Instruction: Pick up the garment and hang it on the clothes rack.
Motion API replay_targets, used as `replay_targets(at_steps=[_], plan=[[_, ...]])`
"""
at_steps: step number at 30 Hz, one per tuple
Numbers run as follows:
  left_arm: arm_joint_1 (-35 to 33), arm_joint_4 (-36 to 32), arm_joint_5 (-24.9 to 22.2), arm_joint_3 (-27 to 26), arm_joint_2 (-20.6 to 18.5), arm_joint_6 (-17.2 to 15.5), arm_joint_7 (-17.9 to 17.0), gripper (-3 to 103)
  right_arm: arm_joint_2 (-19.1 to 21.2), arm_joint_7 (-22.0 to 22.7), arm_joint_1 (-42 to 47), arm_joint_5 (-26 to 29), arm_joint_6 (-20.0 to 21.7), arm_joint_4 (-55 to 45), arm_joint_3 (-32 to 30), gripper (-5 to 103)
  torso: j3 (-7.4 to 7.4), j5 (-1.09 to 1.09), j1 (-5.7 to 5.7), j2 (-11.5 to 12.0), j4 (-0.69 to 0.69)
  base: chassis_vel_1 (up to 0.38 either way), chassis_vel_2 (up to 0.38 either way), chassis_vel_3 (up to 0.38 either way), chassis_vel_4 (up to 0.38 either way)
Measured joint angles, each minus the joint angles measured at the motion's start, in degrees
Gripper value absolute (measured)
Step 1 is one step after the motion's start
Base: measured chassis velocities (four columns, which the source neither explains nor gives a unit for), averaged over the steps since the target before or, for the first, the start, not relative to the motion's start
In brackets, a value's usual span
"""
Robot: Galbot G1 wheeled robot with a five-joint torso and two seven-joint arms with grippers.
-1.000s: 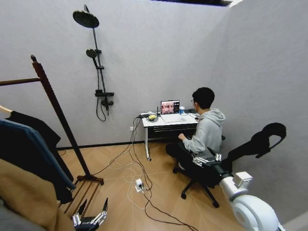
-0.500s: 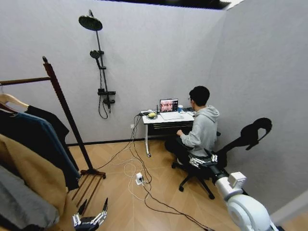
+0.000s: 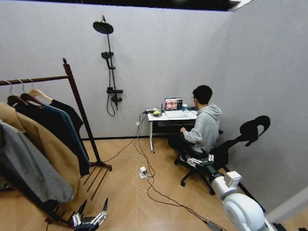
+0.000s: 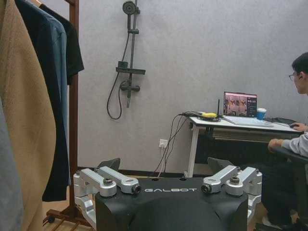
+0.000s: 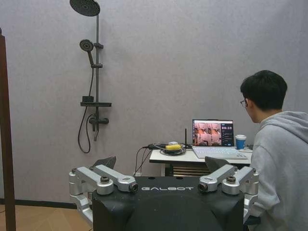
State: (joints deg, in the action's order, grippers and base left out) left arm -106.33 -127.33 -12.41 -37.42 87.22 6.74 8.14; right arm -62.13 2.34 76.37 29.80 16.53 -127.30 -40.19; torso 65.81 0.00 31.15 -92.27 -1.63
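Beside my left gripper point(image 3: 89, 220), jaws apart and empty.
Black garment point(image 3: 67, 111) already hangs on the clothes rack point(image 3: 81, 111); nothing seems left.

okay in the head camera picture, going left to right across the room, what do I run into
Grey coat → tan coat → dark blue jacket → black garment → clothes rack post → shower fixture → desk → seated person → black office chair.
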Motion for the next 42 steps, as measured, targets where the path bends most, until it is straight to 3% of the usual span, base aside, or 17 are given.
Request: replay_targets(at_steps=[42], plan=[[0.0,0.0,0.0,0.0,0.0,0.0,0.0,100,-1.6,0.0,0.1,-1.9,-0.7,0.4,2.6,100,0.00,0.01,0.00,0.0,0.02,0.174,-0.186,-0.187,0.175]])
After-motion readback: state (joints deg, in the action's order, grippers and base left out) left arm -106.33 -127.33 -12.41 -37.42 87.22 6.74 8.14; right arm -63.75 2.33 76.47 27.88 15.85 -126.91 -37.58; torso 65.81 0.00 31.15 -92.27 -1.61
